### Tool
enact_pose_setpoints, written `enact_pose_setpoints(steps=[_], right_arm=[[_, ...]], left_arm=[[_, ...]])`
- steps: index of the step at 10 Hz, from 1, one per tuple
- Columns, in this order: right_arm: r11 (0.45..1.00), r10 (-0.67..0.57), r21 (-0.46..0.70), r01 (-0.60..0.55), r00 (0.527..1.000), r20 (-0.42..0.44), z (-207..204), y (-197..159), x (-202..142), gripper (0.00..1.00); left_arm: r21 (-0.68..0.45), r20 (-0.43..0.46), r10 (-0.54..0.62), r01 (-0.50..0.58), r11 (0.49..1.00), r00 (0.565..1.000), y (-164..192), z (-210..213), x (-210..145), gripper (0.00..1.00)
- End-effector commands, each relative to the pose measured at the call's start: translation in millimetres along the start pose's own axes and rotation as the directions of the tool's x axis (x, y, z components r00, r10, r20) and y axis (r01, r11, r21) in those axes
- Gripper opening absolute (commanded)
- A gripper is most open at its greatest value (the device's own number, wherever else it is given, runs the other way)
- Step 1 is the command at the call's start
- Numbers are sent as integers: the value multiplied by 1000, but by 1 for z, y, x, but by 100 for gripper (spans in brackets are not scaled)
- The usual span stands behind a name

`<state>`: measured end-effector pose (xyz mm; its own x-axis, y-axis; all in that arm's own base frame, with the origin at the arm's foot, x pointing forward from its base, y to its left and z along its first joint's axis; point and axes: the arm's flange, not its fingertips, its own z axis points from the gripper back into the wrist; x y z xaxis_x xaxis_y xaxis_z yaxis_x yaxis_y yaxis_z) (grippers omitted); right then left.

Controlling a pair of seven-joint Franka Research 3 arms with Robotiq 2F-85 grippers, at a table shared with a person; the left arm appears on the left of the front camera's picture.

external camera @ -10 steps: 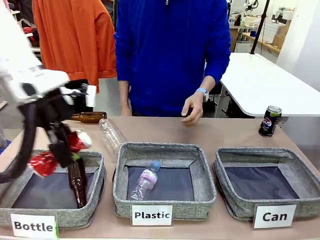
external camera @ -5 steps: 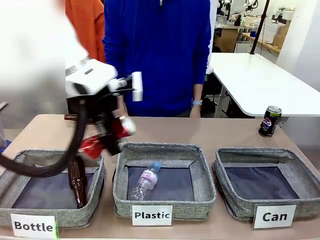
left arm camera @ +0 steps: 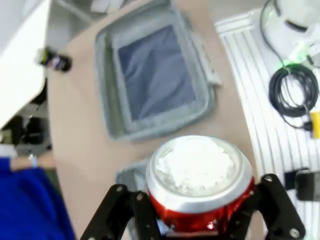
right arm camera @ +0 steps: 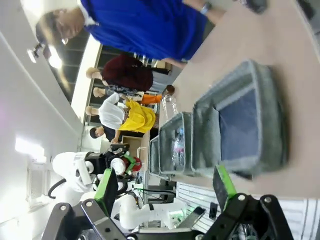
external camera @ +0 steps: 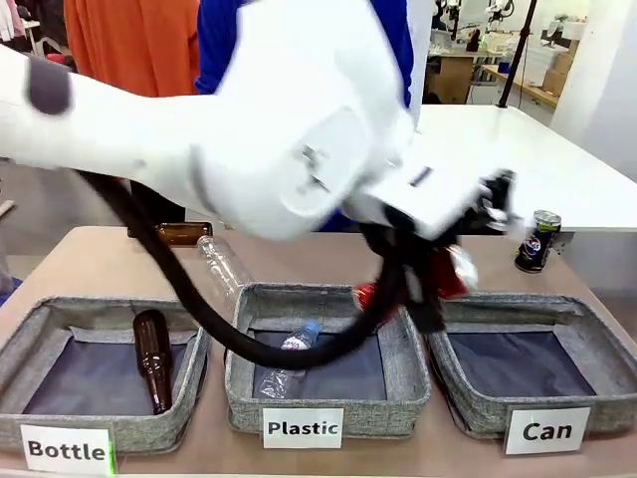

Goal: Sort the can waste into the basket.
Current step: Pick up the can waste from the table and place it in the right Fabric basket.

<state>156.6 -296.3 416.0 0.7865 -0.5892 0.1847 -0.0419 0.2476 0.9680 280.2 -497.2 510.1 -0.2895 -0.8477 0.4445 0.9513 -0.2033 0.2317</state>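
Left pincer: you're clenching the crushed red can above the Can basket's left rim.
Right pincer: you're holding it spread, empty.
Dark can: standing on the bench beyond that basket.

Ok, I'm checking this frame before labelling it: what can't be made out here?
Crushed can, front view: blurred, partly behind the left tool; print unreadable.
Dark can, left wrist view: too small and blurred for its logo.
Plastic bottle, front view: the arm's black cable crosses it.
Right tool, right wrist view: its base is cut off by the bottom edge.
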Motion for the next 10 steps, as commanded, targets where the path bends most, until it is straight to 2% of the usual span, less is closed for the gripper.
enact_pose_setpoints(steps=[1, 2, 3, 4, 7, 8, 9, 10], right_arm=[[999, -23, 27, 23, 1000, -14, 33, -23, 8, 100], [999, -43, 25, 43, 999, 0, 38, -37, 6, 100], [1000, -26, 3, 26, 1000, 17, 29, -6, -9, 100], [1000, -26, 3, 26, 1000, 17, 29, -6, -9, 100], [1000, -26, 3, 26, 1000, 17, 29, -6, -9, 100], [1000, -26, 3, 26, 1000, 17, 29, -6, -9, 100], [1000, -26, 3, 26, 1000, 17, 29, -6, -9, 100], [1000, -26, 3, 26, 1000, 17, 29, -6, -9, 100]], left_arm=[[23, 40, -34, 33, 999, 999, 15, -22, 24, 0], [41, 101, -16, 12, 999, 995, 13, -37, 44, 0], [-48, 130, 80, -74, 996, 988, 14, -54, 63, 0], [4, 64, -37, 37, 999, 997, 1, -32, 30, 0], [4, 64, -37, 37, 999, 997, 1, -32, 30, 0], [-13, 89, -9, 10, 1000, 996, 7, -44, 40, 0], [114, 163, 65, -85, 990, 984, 21, -55, 48, 0], [124, 225, 56, -86, 989, 973, 41, -67, 67, 0]])
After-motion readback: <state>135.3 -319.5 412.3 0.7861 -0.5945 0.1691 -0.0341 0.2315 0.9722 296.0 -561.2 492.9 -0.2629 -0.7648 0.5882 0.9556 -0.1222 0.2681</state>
